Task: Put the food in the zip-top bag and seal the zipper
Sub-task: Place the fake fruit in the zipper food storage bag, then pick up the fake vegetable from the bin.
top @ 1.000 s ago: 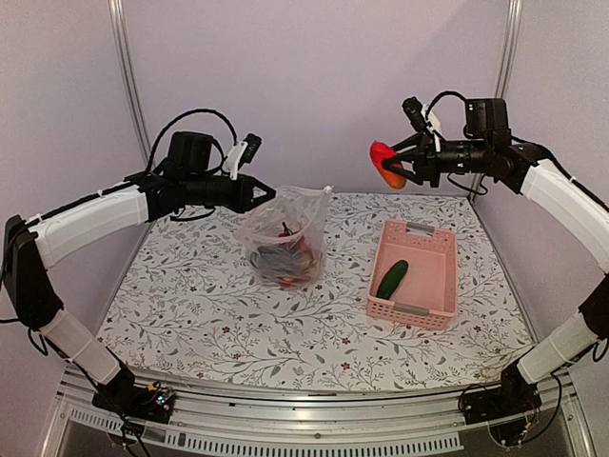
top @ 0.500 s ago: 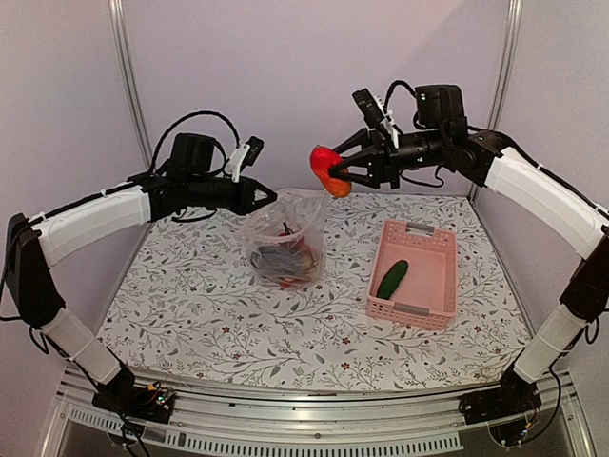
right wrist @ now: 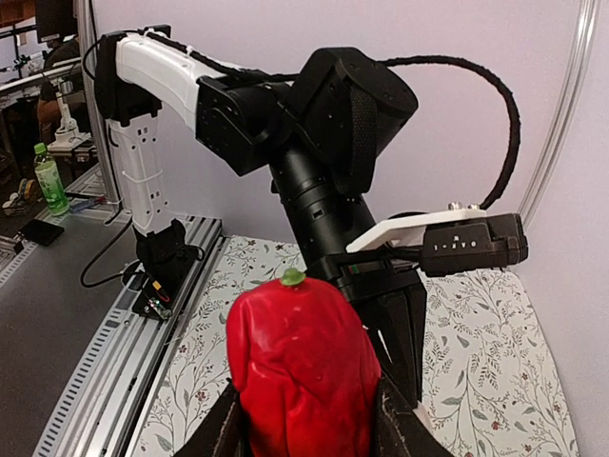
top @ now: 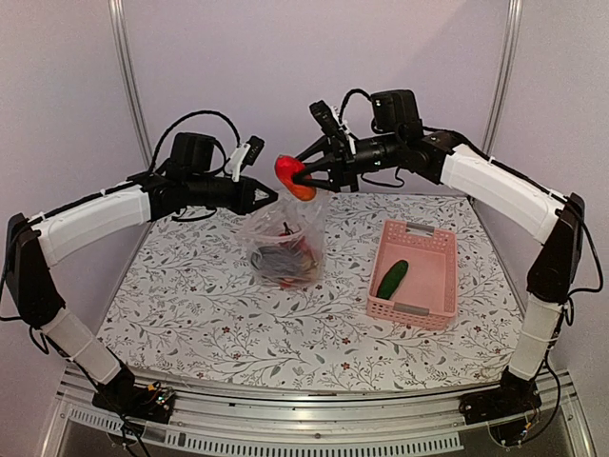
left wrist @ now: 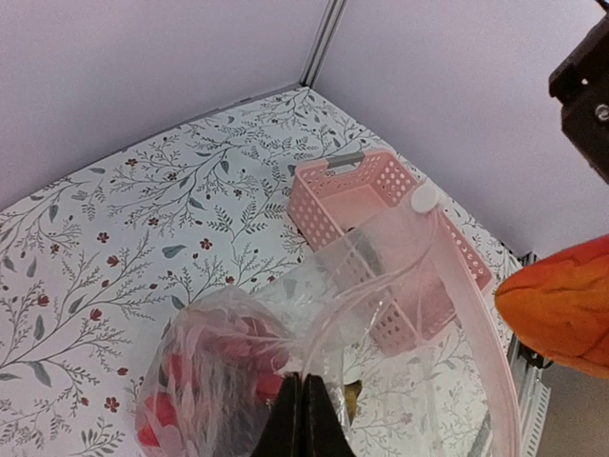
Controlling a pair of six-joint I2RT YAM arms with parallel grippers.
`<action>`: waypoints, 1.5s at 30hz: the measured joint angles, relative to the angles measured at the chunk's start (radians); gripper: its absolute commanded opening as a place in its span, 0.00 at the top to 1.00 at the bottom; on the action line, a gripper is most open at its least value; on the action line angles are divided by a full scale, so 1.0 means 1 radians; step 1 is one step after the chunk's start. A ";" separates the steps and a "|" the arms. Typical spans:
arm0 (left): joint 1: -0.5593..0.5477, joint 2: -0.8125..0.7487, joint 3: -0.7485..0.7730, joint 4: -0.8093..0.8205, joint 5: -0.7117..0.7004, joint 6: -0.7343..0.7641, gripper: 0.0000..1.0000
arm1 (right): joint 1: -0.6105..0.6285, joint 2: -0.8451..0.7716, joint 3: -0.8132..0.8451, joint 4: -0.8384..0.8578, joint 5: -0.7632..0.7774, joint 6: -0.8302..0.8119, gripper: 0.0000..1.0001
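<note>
Top external: pepper by bag rim

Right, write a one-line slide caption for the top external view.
Left fingers pinch the rim of the zip-top bag while right fingers hold a red-orange pepper above it.

basket: pink, slotted, on table | table: floral cover

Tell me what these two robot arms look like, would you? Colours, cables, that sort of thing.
Both the left arm and right arm have smooth white shells between black joints. Each ends in a black, pointed two-finger gripper: left gripper, right gripper. A black cable loops over each wrist, beside a small white camera bracket.
</note>
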 measured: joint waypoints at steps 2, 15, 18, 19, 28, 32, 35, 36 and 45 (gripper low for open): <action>0.000 0.000 0.002 -0.001 0.001 0.000 1.00 | 0.000 0.028 0.000 0.002 0.015 -0.008 0.84; -0.001 -0.006 0.005 -0.002 0.001 -0.001 1.00 | 0.047 0.071 -0.023 -0.055 0.278 -0.145 0.56; 0.000 -0.006 0.005 -0.002 0.002 -0.001 1.00 | 0.075 0.071 -0.034 -0.092 0.362 -0.185 0.46; 0.000 -0.006 0.005 -0.002 0.002 -0.001 1.00 | 0.085 0.071 -0.034 -0.105 0.391 -0.191 0.45; -0.001 -0.006 0.005 -0.002 0.001 -0.001 1.00 | 0.117 0.039 -0.037 -0.177 0.527 -0.223 0.37; -0.002 -0.006 0.005 -0.002 0.001 -0.001 1.00 | 0.117 -0.040 -0.057 -0.191 0.562 -0.224 0.36; -0.003 -0.006 0.005 -0.002 0.000 -0.001 1.00 | 0.117 -0.124 -0.119 -0.191 0.592 -0.230 0.36; -0.003 -0.006 0.005 -0.002 0.000 -0.001 1.00 | 0.117 -0.153 -0.150 -0.191 0.603 -0.236 0.36; -0.018 -0.006 0.005 -0.003 -0.012 0.000 1.00 | 0.095 -0.342 -0.435 -0.195 0.681 -0.282 0.36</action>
